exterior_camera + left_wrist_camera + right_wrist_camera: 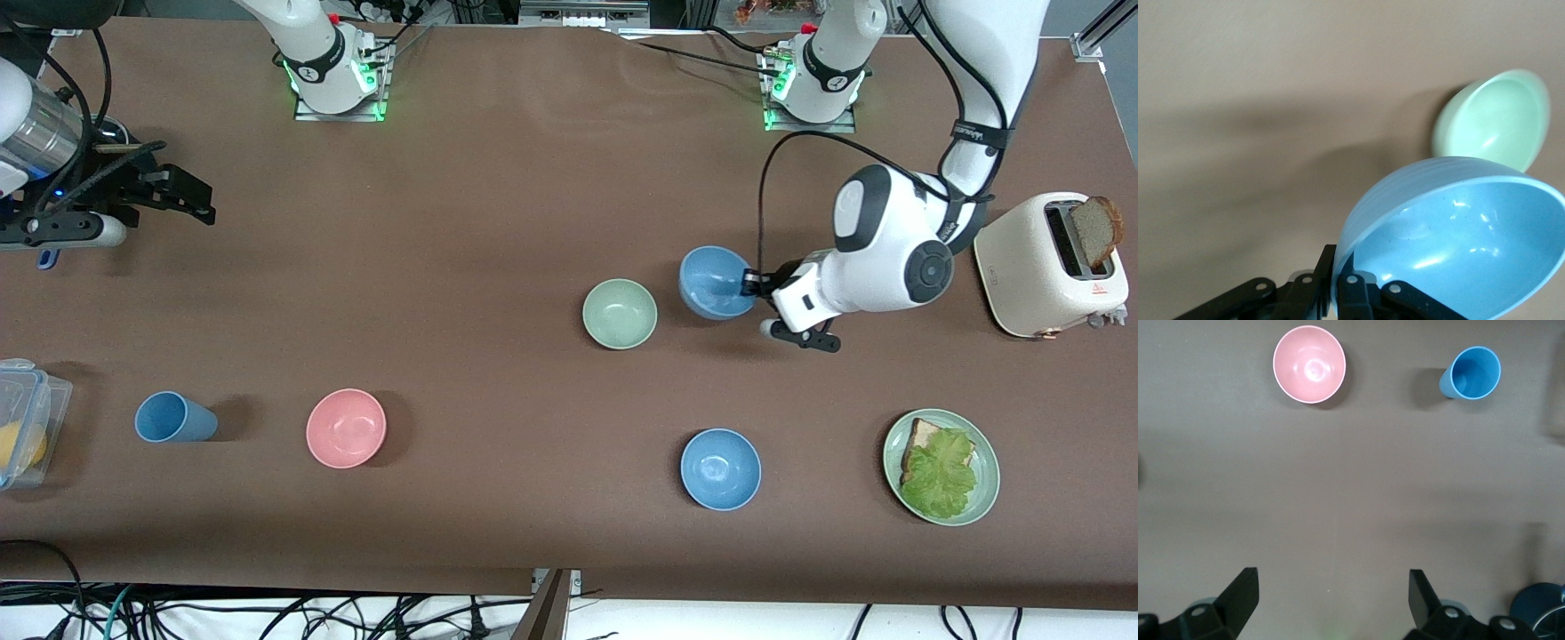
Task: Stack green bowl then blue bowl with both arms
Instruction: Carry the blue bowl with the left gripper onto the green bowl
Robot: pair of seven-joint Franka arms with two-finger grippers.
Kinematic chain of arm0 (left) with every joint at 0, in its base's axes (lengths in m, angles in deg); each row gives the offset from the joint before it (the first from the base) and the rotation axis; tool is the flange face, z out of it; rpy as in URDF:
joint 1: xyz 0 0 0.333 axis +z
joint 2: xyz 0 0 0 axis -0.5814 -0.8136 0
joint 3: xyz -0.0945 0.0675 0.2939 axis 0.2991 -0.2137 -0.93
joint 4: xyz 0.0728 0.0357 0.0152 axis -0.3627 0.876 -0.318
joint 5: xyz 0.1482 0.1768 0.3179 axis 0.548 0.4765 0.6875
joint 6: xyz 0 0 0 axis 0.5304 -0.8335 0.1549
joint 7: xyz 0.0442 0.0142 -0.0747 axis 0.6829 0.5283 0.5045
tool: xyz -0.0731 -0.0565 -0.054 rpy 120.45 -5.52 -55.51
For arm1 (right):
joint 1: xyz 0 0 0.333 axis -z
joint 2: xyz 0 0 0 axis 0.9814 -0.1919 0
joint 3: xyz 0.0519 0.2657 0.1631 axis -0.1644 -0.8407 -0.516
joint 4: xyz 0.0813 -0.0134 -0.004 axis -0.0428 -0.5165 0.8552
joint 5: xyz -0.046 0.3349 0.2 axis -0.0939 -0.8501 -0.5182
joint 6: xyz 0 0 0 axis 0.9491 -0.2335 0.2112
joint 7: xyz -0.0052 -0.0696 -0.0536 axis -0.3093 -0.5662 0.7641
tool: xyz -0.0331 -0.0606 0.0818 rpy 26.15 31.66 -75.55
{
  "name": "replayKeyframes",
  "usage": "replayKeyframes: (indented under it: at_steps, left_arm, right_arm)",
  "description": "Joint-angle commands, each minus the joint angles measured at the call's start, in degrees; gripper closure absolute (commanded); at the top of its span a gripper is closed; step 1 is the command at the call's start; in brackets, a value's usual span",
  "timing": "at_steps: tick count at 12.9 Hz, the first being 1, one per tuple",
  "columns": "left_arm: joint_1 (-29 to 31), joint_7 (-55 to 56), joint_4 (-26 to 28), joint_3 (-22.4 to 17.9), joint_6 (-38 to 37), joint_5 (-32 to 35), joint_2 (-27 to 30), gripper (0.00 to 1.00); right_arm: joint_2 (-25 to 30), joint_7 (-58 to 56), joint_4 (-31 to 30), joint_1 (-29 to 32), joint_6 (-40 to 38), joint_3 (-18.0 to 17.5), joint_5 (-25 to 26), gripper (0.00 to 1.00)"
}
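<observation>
The pale green bowl (620, 313) stands upright on the table; it also shows in the left wrist view (1495, 120). My left gripper (752, 283) is shut on the rim of the muted blue bowl (714, 283), one finger inside and one outside (1338, 270). It holds the bowl (1465, 240) tilted on its side, above the table just beside the green bowl, toward the left arm's end. My right gripper (191, 200) is open and empty (1331, 583), waiting over the right arm's end of the table.
A brighter blue bowl (720, 468) and a green plate with bread and lettuce (941, 467) lie nearer the camera. A toaster (1049, 264) stands by the left arm. A pink bowl (346, 428), blue cup (173, 417) and plastic box (27, 418) lie toward the right arm's end.
</observation>
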Motion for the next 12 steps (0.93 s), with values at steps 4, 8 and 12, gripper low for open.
replayKeyframes:
  at_steps: [4, 8, 12]
  left_arm:
    - [-9.46, 16.64, -12.56, -0.32, -4.21, -0.86, -9.08, 1.0]
    - [-14.13, 13.14, -21.87, -0.14, -4.66, 0.19, -16.72, 1.0]
    - [-13.17, 5.66, -21.62, -1.02, -6.67, 2.74, -17.52, 1.0]
  right_arm:
    - [-1.34, -1.37, 1.08, 0.46, -0.91, 1.41, 0.53, 0.01]
    - [-1.34, -1.01, 1.08, 0.46, -0.91, 1.59, 0.44, 0.01]
    - [-1.34, -0.49, 1.08, 0.38, -0.91, 1.51, 0.18, 0.01]
